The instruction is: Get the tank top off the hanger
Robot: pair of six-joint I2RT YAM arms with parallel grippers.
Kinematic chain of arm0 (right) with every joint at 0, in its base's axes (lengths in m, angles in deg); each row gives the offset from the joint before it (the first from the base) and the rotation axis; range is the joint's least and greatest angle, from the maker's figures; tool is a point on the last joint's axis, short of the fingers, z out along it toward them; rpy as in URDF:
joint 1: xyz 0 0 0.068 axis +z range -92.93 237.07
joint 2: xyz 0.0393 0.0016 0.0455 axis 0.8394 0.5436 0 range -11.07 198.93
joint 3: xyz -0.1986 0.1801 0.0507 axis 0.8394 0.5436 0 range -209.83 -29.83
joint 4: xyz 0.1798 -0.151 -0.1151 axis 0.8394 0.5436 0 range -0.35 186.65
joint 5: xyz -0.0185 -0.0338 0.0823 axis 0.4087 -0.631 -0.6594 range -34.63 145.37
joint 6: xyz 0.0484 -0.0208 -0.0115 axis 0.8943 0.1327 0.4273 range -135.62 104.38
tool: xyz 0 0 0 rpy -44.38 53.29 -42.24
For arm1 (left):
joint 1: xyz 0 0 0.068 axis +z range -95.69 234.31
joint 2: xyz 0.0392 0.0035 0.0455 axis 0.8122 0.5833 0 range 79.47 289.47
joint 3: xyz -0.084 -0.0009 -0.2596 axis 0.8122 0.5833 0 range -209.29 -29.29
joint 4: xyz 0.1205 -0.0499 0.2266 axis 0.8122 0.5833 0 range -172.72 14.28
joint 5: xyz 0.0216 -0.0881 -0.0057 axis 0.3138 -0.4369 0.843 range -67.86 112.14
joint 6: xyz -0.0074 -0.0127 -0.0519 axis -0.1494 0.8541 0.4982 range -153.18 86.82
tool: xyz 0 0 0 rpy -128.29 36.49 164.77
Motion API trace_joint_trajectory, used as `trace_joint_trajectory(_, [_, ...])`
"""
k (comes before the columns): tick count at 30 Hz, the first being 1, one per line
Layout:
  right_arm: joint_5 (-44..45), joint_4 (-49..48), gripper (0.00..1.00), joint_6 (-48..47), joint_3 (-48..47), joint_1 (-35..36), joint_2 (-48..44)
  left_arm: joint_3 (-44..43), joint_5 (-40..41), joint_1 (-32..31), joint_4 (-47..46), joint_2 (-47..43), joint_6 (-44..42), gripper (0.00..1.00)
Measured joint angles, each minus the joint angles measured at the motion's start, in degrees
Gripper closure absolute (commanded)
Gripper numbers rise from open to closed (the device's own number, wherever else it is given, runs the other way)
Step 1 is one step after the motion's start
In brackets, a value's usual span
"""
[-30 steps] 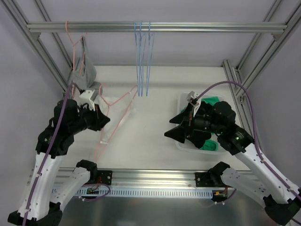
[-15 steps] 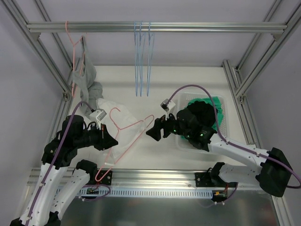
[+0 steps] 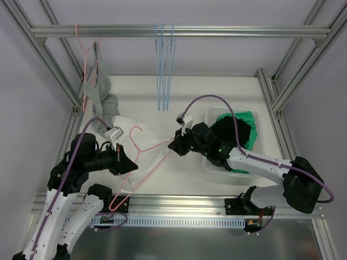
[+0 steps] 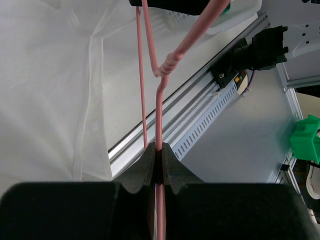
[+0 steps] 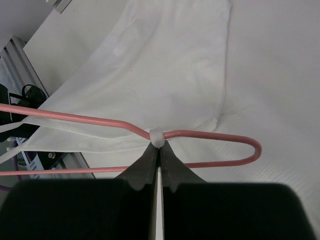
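Observation:
A pink wire hanger point(image 3: 153, 146) is held low over the table's left half, with a white tank top point(image 3: 152, 157) draped on it and spreading onto the table. My left gripper point(image 3: 130, 164) is shut on the hanger's wire point(image 4: 159, 125) near the twisted neck. My right gripper point(image 3: 172, 144) is at the hanger's right shoulder. There its tips point(image 5: 158, 146) are shut on a small bunch of the white strap point(image 5: 157, 136) where it crosses the pink wire point(image 5: 220, 135). The tank top's body point(image 5: 165, 65) lies flat beyond the hanger.
Blue hangers point(image 3: 164, 70) hang from the overhead rail point(image 3: 217, 31). At the rail's left a second pink hanger point(image 3: 85, 51) carries a grey garment point(image 3: 100, 86). A white bin point(image 3: 209, 115) with green and black clothes sits at the right, under the right arm.
My right gripper has swung left from over the bin to the hanger's shoulder and shut on the strap. The left gripper has drawn the hanger nearer and lower, still shut on it.

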Motion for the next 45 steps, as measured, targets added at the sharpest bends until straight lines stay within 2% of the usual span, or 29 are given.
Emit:
trace_joint_trajectory(4, [3.2, 0.4, 1.00, -1.2, 0.0, 0.0, -1.8, 0.0, -0.2, 0.0, 0.0, 0.0, 0.0, 1.00])
trace_joint_trajectory(8, [9.3, 5.2, 1.00, -3.8, -0.4, -0.5, -6.8, 0.0, -0.8, 0.0, 0.0, 0.0, 0.0, 1.00])
trace_joint_trajectory(13, [15.1, 14.1, 1.00, -6.1, -5.0, -8.6, -10.3, -1.8, -4.3, 0.0, 0.0, 0.3, 0.0, 1.00])
trace_joint_trajectory(16, [15.0, 17.5, 1.00, -6.9, -7.3, -13.7, -10.2, -6.4, -6.7, 0.0, 0.2, 1.0, 0.0, 1.00])
trace_joint_trajectory(20, [11.2, 21.3, 1.00, -7.2, -7.8, -14.1, -13.2, -16.4, -11.0, 0.0, -4.5, 2.7, 1.6, 1.00])
trace_joint_trajectory(22, [8.1, 23.3, 1.00, -6.9, -8.0, -13.9, -17.9, -20.1, -12.5, 0.0, -11.6, 3.1, 3.7, 1.00])
trace_joint_trajectory(25, [3.2, 24.4, 1.00, -5.7, -9.9, -13.9, -27.0, -19.5, -14.0, 0.0, -28.6, 2.7, 9.6, 1.00])
trace_joint_trajectory(29, [-5.4, 23.5, 1.00, -2.3, -16.3, -13.9, -35.3, -9.5, -12.4, -0.3, -62.3, 3.1, 20.7, 1.00])
trace_joint_trajectory(32, [-12.5, 19.0, 1.00, 1.6, -18.6, -12.4, -36.2, -6.2, -9.8, -2.0, -79.4, 6.9, 24.9, 1.00])
trace_joint_trajectory(35, [-16.3, 16.3, 1.00, 4.0, -17.7, -5.9, -33.1, -5.1, -5.8, -4.6, -94.1, 11.6, 26.2, 1.00])
trace_joint_trajectory(39, [-14.9, 16.5, 1.00, 4.0, -15.0, 2.7, -23.7, -5.1, -3.2, -5.6, -106.2, 16.2, 26.8, 1.00])
trace_joint_trajectory(41, [-12.0, 18.1, 1.00, 3.7, -13.6, 5.1, -19.0, -5.2, -2.8, -5.6, -109.0, 17.6, 27.0, 1.00])
trace_joint_trajectory(44, [-5.4, 21.6, 0.98, 3.1, -10.1, 7.9, -14.5, -4.9, -1.3, -5.6, -102.4, 15.8, 24.1, 1.00])
trace_joint_trajectory(45, [-3.6, 22.5, 0.80, 3.1, -9.1, 8.5, -14.0, -4.4, 0.7, -5.6, -98.4, 13.5, 22.1, 1.00])
